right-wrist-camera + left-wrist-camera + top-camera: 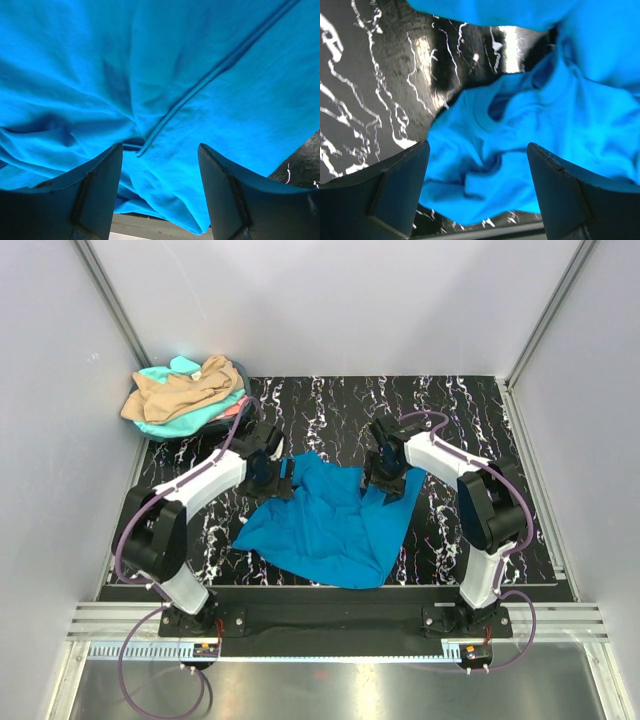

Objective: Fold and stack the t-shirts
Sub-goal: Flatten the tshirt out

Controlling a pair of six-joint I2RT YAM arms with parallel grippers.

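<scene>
The left pincer (477, 187) stands with its jaws wide apart and nothing caught between them. The bright blue t-shirt (330, 525) lies crumpled just below and ahead of it, the collar showing straight in front. To this pincer's left is the bare black desk (380, 75), veined with white.

The right pincer (160, 192) also has its jaws apart and holds nothing. Blue cloth fills the view beneath and ahead of it, with a stitched seam running from between the jaws up to its right.

From above, both pincers sit over the far edge of the blue shirt, which spreads from them toward the arm bases. Well apart from the left pincer, farther out and to its left, a tan shirt (180, 390) lies heaped on a mint shirt (185, 422). A coral shirt (236, 408) peeks out at the heap's edge.
</scene>
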